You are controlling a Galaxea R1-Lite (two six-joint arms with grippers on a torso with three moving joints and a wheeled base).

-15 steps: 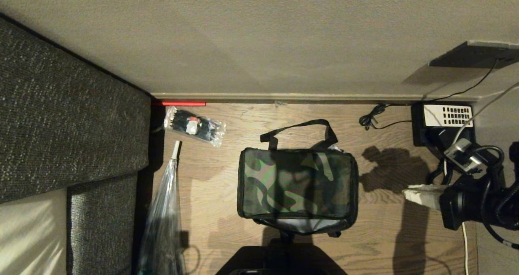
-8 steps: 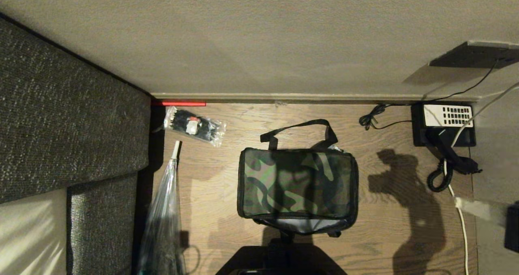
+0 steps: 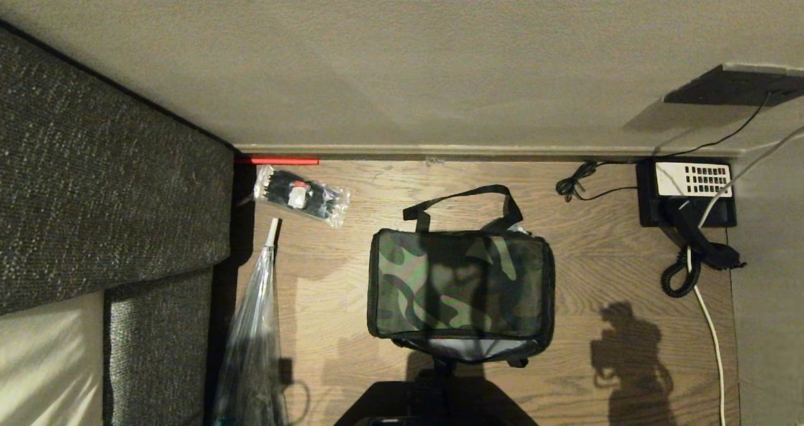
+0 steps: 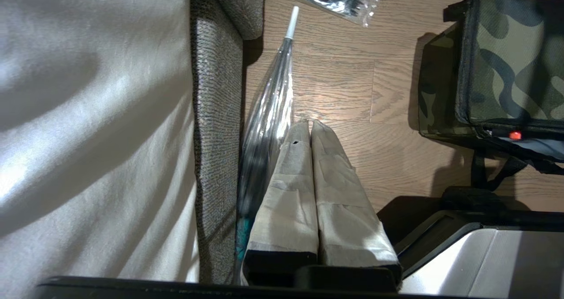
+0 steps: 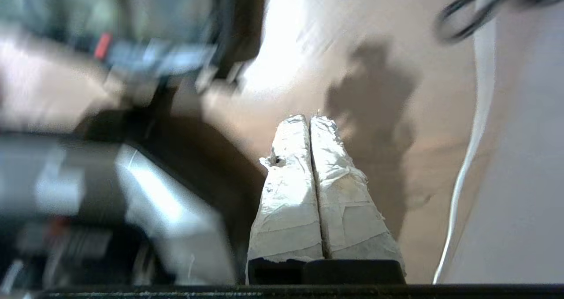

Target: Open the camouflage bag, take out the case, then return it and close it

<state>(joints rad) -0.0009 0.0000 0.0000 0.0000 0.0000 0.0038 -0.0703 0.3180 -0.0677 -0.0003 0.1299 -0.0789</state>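
Observation:
The camouflage bag (image 3: pixel 461 288) sits unzipped with its lid down on the wooden floor in the middle of the head view, its black handle (image 3: pixel 465 203) lying toward the wall. The left wrist view shows one end of the bag (image 4: pixel 498 65). The case is hidden. Neither arm shows in the head view; only the right arm's shadow (image 3: pixel 631 360) falls on the floor to the bag's right. My left gripper (image 4: pixel 310 123) is shut and empty, high beside the sofa. My right gripper (image 5: pixel 309 118) is shut and empty over bare floor to the right of my base.
A grey sofa (image 3: pixel 107 187) fills the left side. A folded clear umbrella (image 3: pixel 254 332) and a small clear packet (image 3: pixel 300 195) lie between sofa and bag. A black phone with white keys (image 3: pixel 688 190), its coiled cord and a white cable (image 3: pixel 710 325) are at the right.
My right arm has pulled back out of the head view at the right edge; its shadow has slid toward the near edge. The bag has stayed put.

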